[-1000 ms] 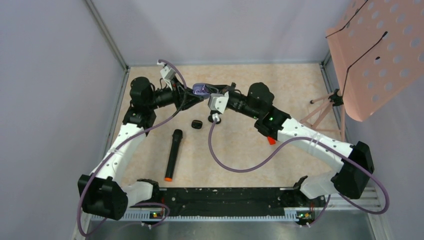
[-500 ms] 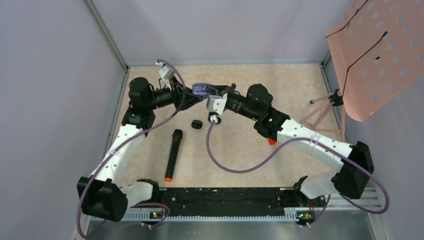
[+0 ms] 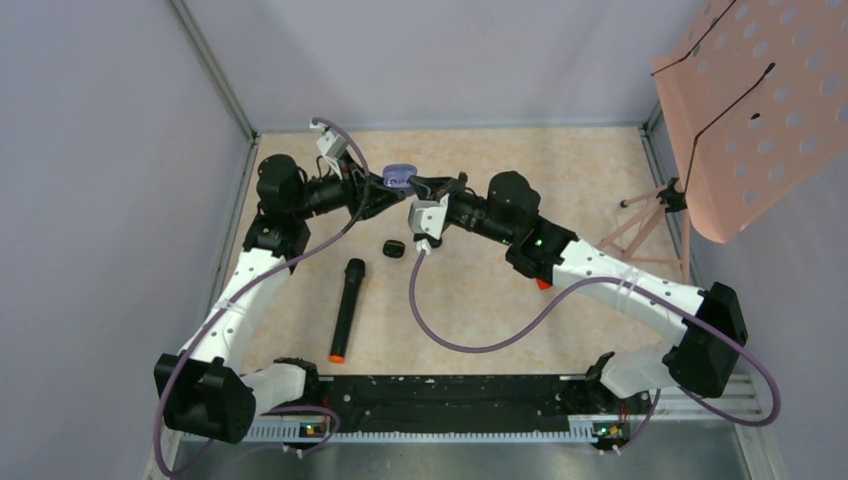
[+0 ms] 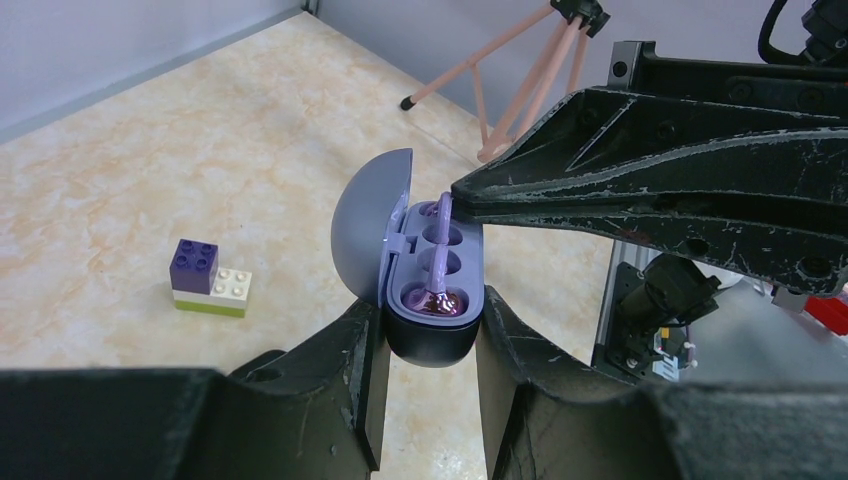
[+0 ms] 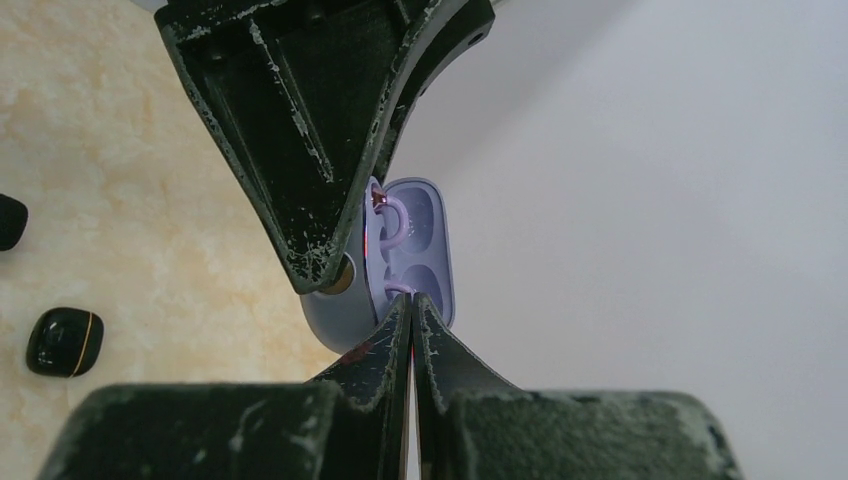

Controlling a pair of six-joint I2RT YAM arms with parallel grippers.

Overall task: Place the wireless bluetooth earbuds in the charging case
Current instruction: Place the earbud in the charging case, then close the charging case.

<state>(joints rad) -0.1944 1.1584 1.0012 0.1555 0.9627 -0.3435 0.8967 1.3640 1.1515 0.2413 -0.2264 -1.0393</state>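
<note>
left claw: partly closed, clamping charging case aloft, lid open | right claw: shut, tips at case's far well, hold unclear | black earbud: on table below, nearer right arm | wells line up toward right claw

Beige table. I see a black pod just basesward of the meeting jaws. Mic lies farther basesward, leftward. Brick stack sits right of the left jaws. Stand legs are well right.
</note>
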